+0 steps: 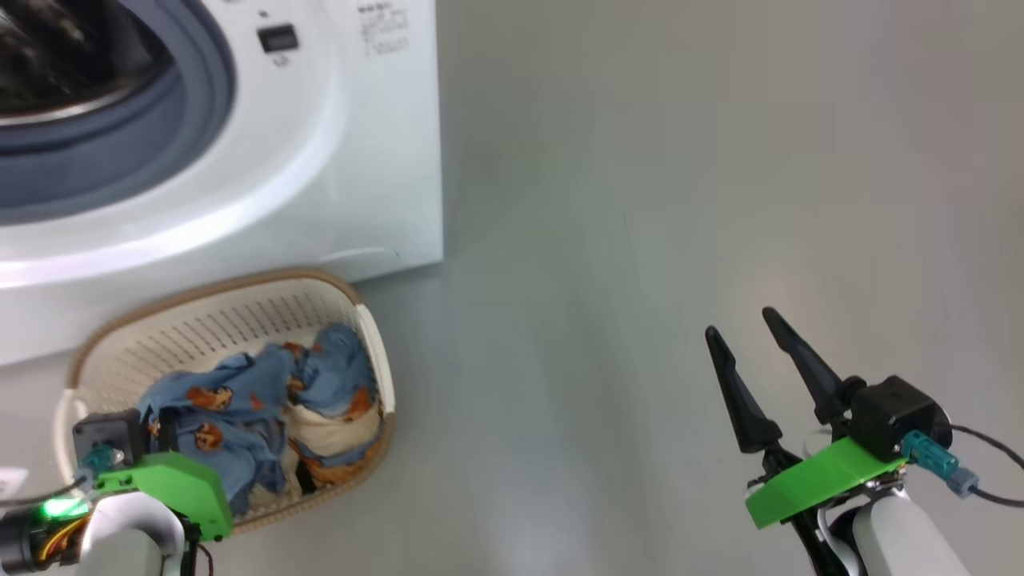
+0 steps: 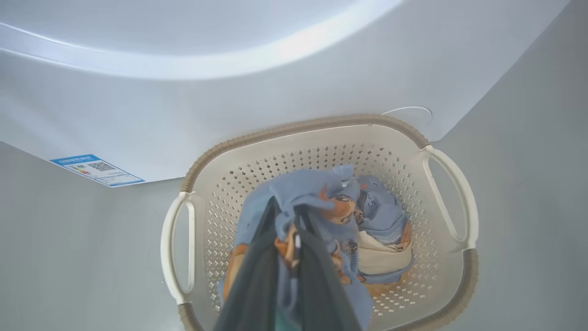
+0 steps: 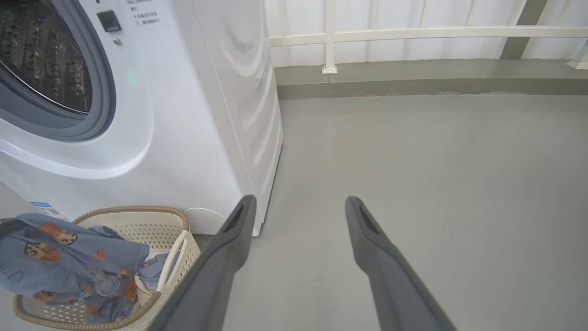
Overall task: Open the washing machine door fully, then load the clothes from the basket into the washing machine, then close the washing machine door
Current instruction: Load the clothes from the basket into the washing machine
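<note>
Pinches the blue clothes (image 2: 381, 216) in the basket (image 2: 303, 126) with the left gripper (image 2: 288, 209), beside the washing machine (image 1: 360, 160); holds the right gripper (image 3: 299, 198) spread, well right.

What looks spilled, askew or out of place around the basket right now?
Nothing stands out. The basket sits upright on the floor before the washing machine. The clothes lie inside it, part of them pinched in the left gripper, and none are seen on the floor.
</note>
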Controlling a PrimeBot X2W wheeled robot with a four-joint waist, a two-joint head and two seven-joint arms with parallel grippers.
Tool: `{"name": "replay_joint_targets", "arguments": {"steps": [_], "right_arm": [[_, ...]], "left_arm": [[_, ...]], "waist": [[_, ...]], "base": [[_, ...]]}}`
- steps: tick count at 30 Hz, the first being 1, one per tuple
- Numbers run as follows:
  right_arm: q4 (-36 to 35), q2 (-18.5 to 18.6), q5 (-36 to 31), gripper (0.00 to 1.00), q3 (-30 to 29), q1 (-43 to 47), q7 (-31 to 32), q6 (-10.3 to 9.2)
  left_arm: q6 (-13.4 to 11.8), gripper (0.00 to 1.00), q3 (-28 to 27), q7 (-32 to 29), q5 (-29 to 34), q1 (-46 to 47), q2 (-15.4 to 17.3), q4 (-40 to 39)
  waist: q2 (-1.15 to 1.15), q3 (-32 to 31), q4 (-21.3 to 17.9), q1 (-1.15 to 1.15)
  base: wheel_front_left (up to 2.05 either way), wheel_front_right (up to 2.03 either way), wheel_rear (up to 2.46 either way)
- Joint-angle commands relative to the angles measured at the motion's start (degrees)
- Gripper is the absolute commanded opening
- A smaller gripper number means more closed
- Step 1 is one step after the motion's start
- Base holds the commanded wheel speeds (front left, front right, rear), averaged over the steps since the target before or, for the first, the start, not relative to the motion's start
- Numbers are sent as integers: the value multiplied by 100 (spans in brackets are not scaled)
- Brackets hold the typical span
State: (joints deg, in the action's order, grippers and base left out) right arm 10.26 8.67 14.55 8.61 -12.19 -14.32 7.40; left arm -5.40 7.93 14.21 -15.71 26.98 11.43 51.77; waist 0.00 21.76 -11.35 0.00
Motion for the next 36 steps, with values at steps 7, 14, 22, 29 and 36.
{"name": "replay_joint_targets", "arguments": {"steps": [7, 14, 22, 29, 36], "right_arm": [[-32, 51, -82, 100, 67, 266, -68, 9], [-12, 50, -125, 100, 2, 407, -68, 9], [-18, 34, -171, 100, -48, 576, -68, 9], [-62, 11, -212, 100, -98, 725, -68, 9], [-91, -15, -247, 100, -130, 836, -68, 9]], "left_arm": [[-78, 0, -486, 78, 233, -880, 56, -1848], [14, 0, -786, 78, 296, -1404, -248, -2980], [426, 0, -1133, 78, 100, -1932, -614, -3849], [619, 0, -1329, 78, -11, -2366, -805, -4250], [651, 0, -1336, 79, -168, -2645, -851, -4457]], "waist": [[0, -732, 280, 0], [0, -1137, 447, 0], [0, -1548, 546, 0], [0, -1838, 540, 0], [0, -2010, 519, 0]], "base": [[0, 0, 0], [0, 0, 0], [0, 0, 0], [0, 0, 0], [0, 0, 0]]}}
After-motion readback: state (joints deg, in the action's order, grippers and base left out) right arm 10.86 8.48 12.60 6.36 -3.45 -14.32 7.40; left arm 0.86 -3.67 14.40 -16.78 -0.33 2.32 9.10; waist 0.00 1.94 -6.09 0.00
